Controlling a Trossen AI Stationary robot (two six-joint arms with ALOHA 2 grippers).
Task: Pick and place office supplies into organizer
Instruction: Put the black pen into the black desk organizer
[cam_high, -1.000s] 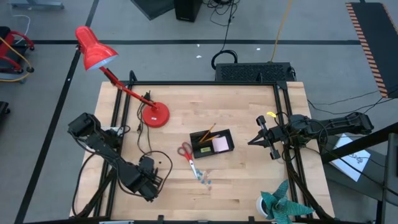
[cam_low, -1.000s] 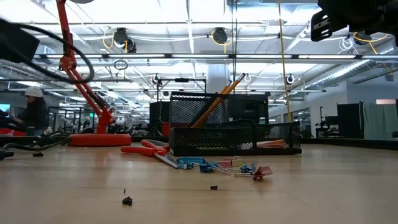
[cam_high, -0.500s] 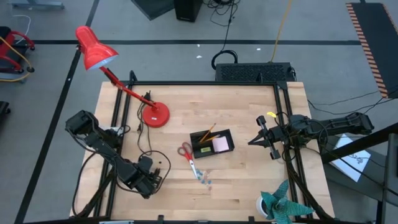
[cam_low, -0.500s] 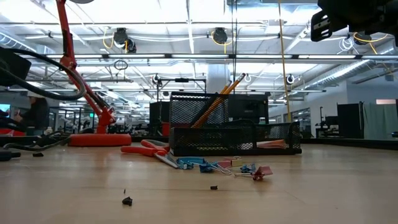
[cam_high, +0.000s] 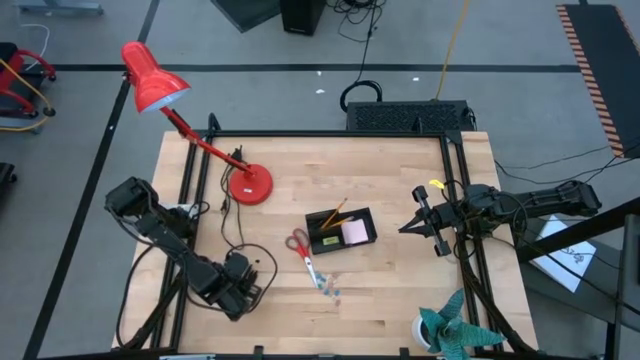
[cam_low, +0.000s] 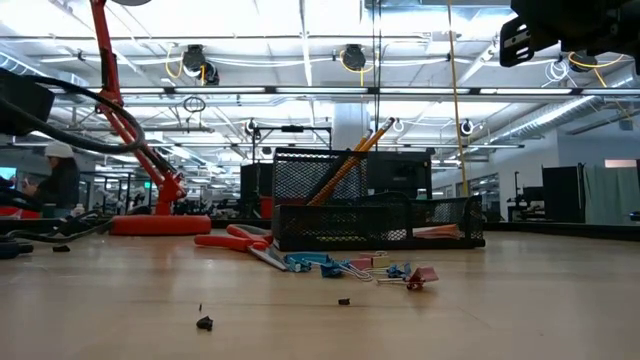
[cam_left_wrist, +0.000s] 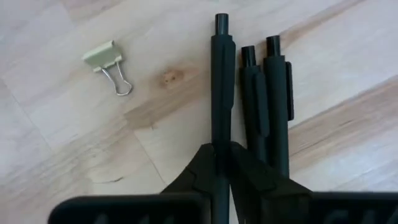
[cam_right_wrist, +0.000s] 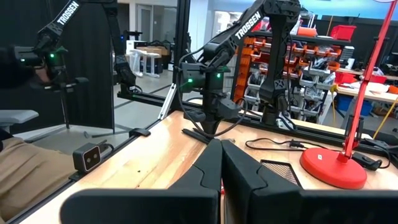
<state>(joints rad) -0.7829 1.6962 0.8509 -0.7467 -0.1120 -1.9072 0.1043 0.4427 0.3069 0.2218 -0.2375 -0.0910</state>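
My left gripper (cam_left_wrist: 221, 163) has pinched shut on one dark pen (cam_left_wrist: 222, 93), two more pens (cam_left_wrist: 268, 93) lying just beside its fingers. The right gripper (cam_right_wrist: 221, 163) hangs closed and empty. The organizer (cam_high: 341, 230) holds pencils and, I think, a pink pad; scissors (cam_high: 300, 245) and clips (cam_high: 329, 288) remain out.

Bright overhead strip lights, soft shadows, sharp

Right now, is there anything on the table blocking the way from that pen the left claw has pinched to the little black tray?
Mostly bare wood lies between the left gripper, shut on a dark pen, and the organizer. Only the scissors and clips lie beside the tray's near side.
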